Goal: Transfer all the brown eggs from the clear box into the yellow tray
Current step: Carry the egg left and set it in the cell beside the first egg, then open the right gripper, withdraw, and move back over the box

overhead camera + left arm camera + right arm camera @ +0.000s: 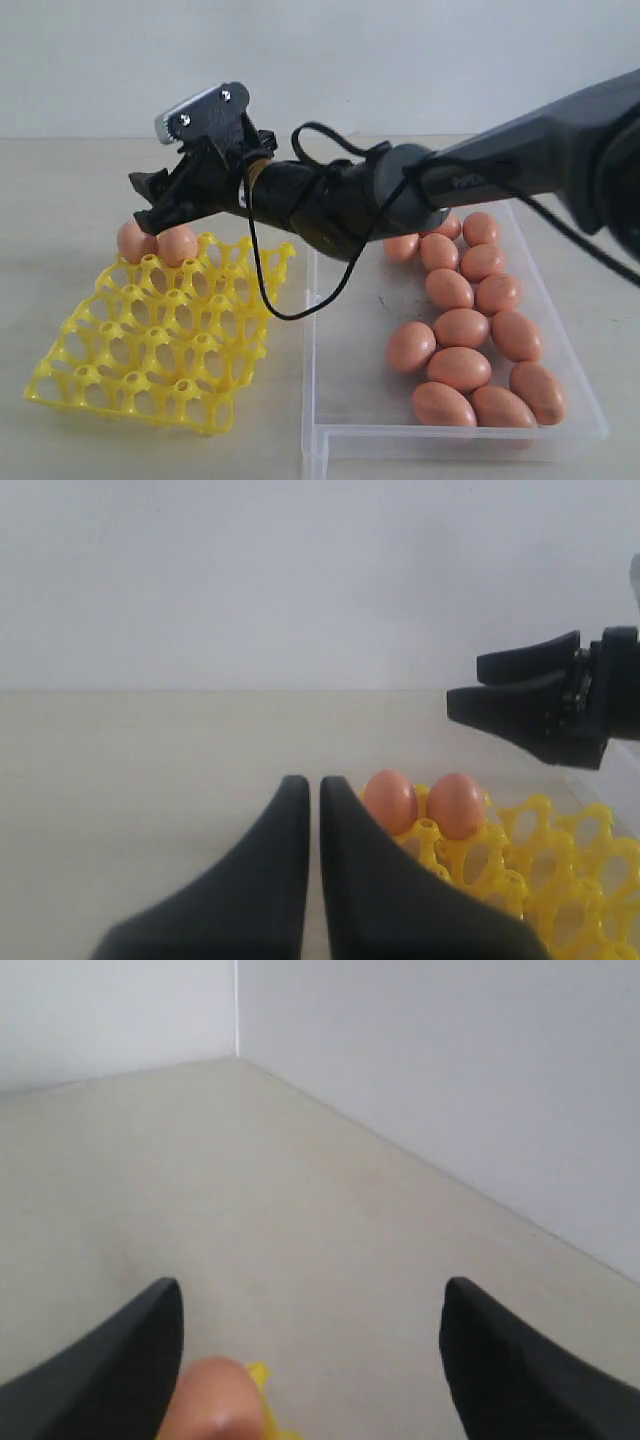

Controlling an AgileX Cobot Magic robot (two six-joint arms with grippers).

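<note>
Clear box [350,390] holds over a dozen brown eggs [460,328]. The yellow tray [150,370] carries two eggs [178,245] at its far corner. Right jaws gape empty just above them, so placing looks done. Next, reach to the box for another. Left jaws are closed and empty.

Pale beige surface [60,200], matte, bare toward the white wall [320,60] behind. Directly on it: yellow tray [133,380] at left, clear box [350,390] at right, just beside each other, box nearer the front edge.
</note>
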